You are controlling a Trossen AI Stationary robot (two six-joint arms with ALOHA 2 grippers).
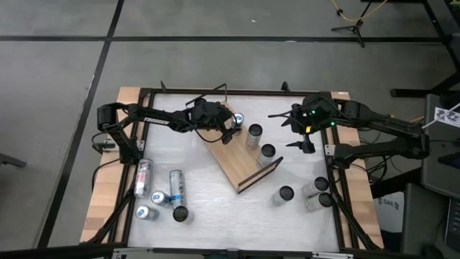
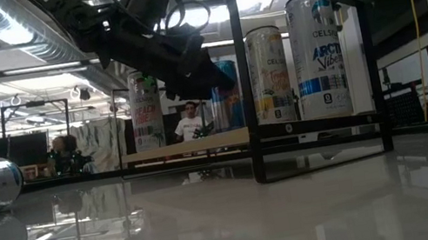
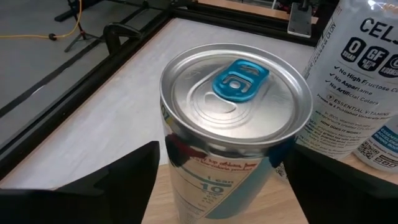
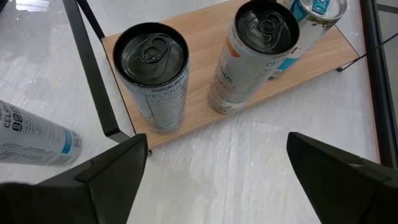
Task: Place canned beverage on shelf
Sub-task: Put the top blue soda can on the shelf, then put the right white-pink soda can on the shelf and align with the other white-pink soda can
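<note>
Blue-tabbed can (image 3: 233, 118) fills the left wrist view, upright on the shelf (image 1: 241, 160) between the left gripper's (image 1: 231, 126) spread fingers (seemingly just flanking it). Right gripper (image 1: 300, 138) hovers open over the tabletop (image 1: 215, 208), empty.

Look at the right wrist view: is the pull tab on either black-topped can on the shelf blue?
No: both black-topped cans on the shelf have black tabs; only the silver-topped can behind shows blue.

Both arms are matte black, jointed, with thin black cables looping off them. The left arm (image 1: 154, 119) carries white lettering; the right arm (image 1: 381, 126) shows small green lights.
</note>
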